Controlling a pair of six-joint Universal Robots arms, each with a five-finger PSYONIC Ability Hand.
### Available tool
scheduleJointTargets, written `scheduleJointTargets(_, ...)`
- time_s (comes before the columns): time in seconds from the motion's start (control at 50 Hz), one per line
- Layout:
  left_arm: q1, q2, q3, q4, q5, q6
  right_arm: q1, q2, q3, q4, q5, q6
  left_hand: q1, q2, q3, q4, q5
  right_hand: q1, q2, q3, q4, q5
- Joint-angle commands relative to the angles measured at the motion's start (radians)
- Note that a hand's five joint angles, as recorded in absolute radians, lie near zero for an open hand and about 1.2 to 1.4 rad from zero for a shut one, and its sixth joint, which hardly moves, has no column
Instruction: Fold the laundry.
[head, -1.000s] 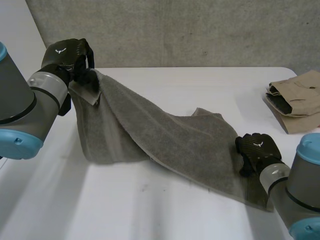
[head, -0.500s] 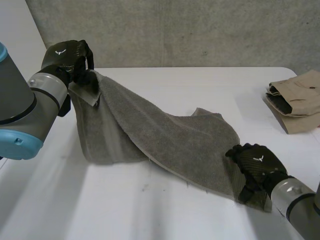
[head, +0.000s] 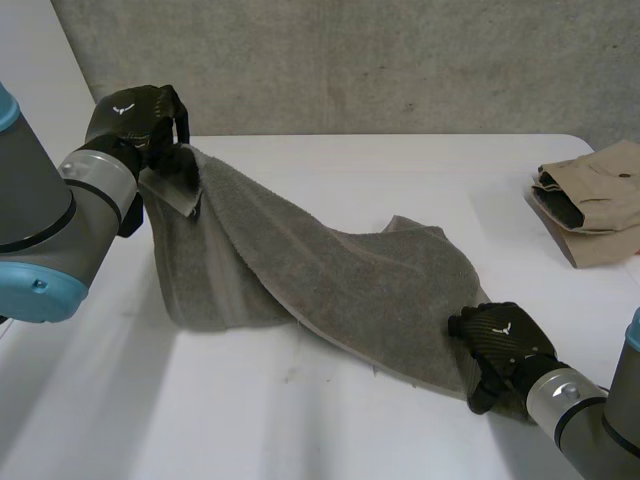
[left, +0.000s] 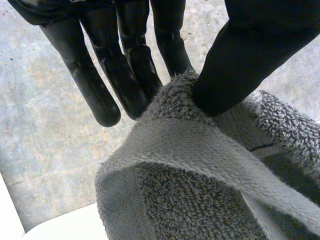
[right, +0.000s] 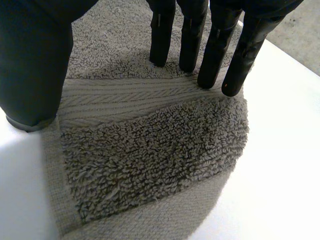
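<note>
At lower right, the right hand (head: 500, 342) presses straight fingers flat on a corner of the grey terry towel (head: 330, 270). The towel slopes off the table (head: 250, 420) toward upper left, where the left hand (head: 130, 115) pinches its raised corner between thumb and fingers.

The head camera looks down from behind the arms, floor (head: 350, 60) across the frame's top. Each wrist camera peers closely along its palm at the towel (head: 300, 260), which all three views share.
</note>
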Motion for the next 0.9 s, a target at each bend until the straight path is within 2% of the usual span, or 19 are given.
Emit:
scheduleJointTargets(0.02, 0.0, 0.0, -0.006, 0.0, 0.001, 0.0, -0.002, 0.004, -0.005, -0.013, 0.001, -0.011, 0.238, 0.195, 0.201, 0.193, 0.258, 0.171, 0.102, 0.099, 0.098, 0.118)
scheduleJointTargets(0.46, -0.005, 0.005, -0.015, 0.001, 0.001, 0.0, 0.001, 0.052, -0.091, -0.029, 0.006, -0.014, 0.238, 0.195, 0.201, 0.193, 0.258, 0.212, 0.143, 0.14, 0.139, 0.159)
scheduleJointTargets(0.9, -0.005, 0.005, -0.017, 0.0, 0.0, 0.0, 0.003, 0.099, -0.212, -0.063, 0.047, -0.031, 0.238, 0.195, 0.201, 0.193, 0.258, 0.514, 0.445, 0.442, 0.441, 0.461)
